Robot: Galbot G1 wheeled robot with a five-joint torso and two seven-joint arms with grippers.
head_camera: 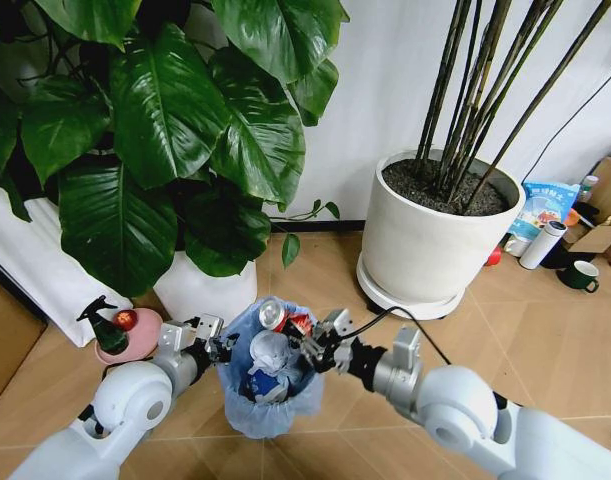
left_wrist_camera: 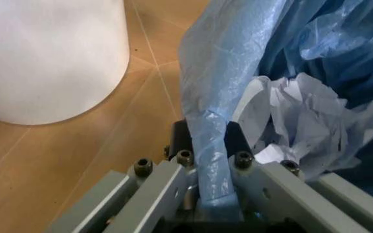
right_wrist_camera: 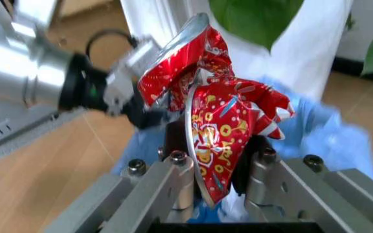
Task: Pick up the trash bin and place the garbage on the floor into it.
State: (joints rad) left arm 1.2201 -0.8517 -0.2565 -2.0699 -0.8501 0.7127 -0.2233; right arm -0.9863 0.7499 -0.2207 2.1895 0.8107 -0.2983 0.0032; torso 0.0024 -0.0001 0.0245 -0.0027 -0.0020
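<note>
The trash bin (head_camera: 273, 400), lined with a light-blue bag, is low in the middle of the head view. My left gripper (head_camera: 225, 348) is shut on its rim, and the left wrist view shows the bag's folded edge (left_wrist_camera: 206, 111) pinched between the fingers. Crumpled white paper (left_wrist_camera: 303, 126) and other garbage lie inside the bin. My right gripper (head_camera: 311, 349) is shut on a crushed red can (right_wrist_camera: 215, 116), holding it over the bin's opening. I cannot tell whether the bin rests on the floor (head_camera: 325, 270).
A large white pot (head_camera: 435, 245) with dark stalks stands at the back right. A leafy plant's white pot (head_camera: 200, 290) is close behind the bin. A pink dish (head_camera: 135, 338) with a dark bottle is to the left. A mug (head_camera: 582, 275) and a white bottle (head_camera: 541, 245) stand far right.
</note>
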